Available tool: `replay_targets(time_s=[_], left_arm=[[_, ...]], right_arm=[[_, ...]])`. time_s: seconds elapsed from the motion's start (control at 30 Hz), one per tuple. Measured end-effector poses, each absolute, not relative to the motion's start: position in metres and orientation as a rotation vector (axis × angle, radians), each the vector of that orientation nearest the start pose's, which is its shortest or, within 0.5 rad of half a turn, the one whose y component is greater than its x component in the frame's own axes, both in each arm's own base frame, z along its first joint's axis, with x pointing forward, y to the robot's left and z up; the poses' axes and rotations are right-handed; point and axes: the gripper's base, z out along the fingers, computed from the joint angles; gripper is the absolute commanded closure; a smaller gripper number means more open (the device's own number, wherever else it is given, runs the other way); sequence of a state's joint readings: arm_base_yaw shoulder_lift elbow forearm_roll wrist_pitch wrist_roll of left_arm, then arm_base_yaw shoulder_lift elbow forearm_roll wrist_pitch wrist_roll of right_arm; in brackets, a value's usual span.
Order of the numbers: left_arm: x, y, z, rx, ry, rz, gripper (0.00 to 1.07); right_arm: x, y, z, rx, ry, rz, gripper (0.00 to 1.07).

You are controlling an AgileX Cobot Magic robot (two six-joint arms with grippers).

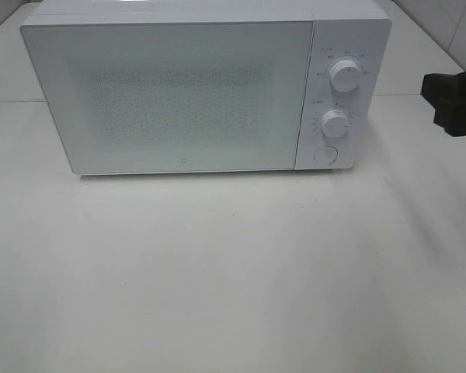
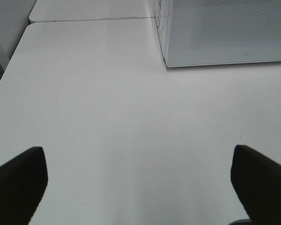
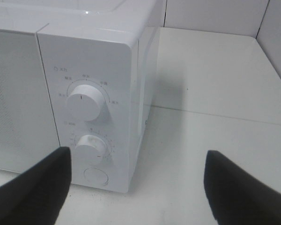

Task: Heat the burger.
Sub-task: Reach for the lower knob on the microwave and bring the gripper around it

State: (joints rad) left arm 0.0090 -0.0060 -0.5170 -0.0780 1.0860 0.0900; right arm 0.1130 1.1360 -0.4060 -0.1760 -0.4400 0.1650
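No burger shows in any view. A white microwave (image 1: 171, 93) stands at the back of the table with its frosted door shut, and nothing inside can be made out. Its right panel has an upper knob (image 1: 346, 75), a lower knob (image 1: 335, 123) and a round button (image 1: 325, 154). My right gripper (image 1: 454, 101) hovers to the right of that panel. In the right wrist view it (image 3: 138, 157) is open and empty, facing the knobs (image 3: 84, 101). My left gripper (image 2: 138, 161) is open and empty over bare table, near the microwave's front left corner (image 2: 225, 33).
The white table (image 1: 233, 272) stretches in front of the microwave. A seam crosses the table behind it (image 3: 215, 115). A tiled wall (image 1: 450, 23) rises at the back right, and the table's left edge (image 2: 9, 65) shows in the left wrist view.
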Motion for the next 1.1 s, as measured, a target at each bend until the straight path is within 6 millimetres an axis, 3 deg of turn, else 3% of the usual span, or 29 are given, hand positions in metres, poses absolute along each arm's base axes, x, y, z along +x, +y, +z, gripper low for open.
replay_targets(time_s=[0.23, 0.47, 0.73, 0.8, 1.1], left_arm=[[-0.009, -0.006, 0.28, 0.089, 2.042, -0.031, 0.06], [-0.009, -0.006, 0.28, 0.089, 2.042, -0.031, 0.06], [-0.009, -0.006, 0.28, 0.089, 2.042, -0.031, 0.06], [-0.009, -0.006, 0.28, 0.089, 2.042, -0.031, 0.06], [-0.009, -0.006, 0.28, 0.089, 2.042, -0.031, 0.06]], right_arm=[[0.236, 0.03, 0.214, -0.137, 1.777, 0.109, 0.33], [0.234, 0.028, 0.196, -0.043, 1.707, 0.05, 0.33], [0.236, 0.054, 0.175, -0.094, 1.692, 0.003, 0.33], [0.235, 0.068, 0.164, -0.102, 1.684, 0.01, 0.33], [0.232, 0.089, 0.144, -0.112, 1.715, 0.084, 0.33]])
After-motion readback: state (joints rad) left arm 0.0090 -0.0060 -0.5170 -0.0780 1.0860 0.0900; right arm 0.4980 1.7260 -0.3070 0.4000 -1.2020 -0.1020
